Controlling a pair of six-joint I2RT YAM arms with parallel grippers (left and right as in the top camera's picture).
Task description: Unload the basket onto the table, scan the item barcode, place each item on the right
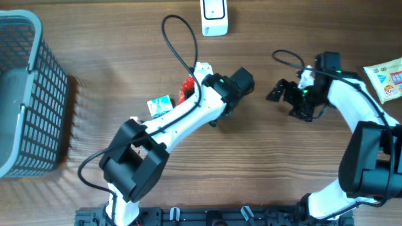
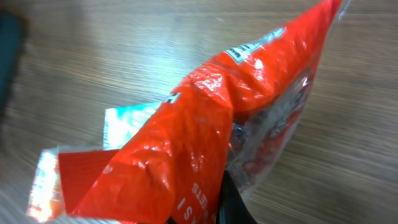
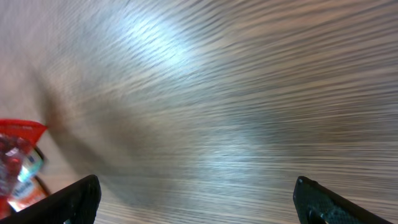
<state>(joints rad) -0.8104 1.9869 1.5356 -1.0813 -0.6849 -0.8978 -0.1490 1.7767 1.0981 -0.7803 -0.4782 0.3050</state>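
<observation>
Both end effectors over wood tbl point(image 1: 264, 163): L point(image 1: 193, 83) seemingly clamps red bag point(image 2: 205, 124), R point(image 1: 284, 102) released.

Only broken white lettering on the creased red packet point(image 2: 186, 137), no whole word legible

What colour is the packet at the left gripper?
The packet is glossy red with white lettering, best seen in the left wrist view.

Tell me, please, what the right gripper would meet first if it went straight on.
Probably the bare wooden table; the right gripper's open jaws frame only wood. The red packet lies left of that line, though depth is unclear.
</observation>
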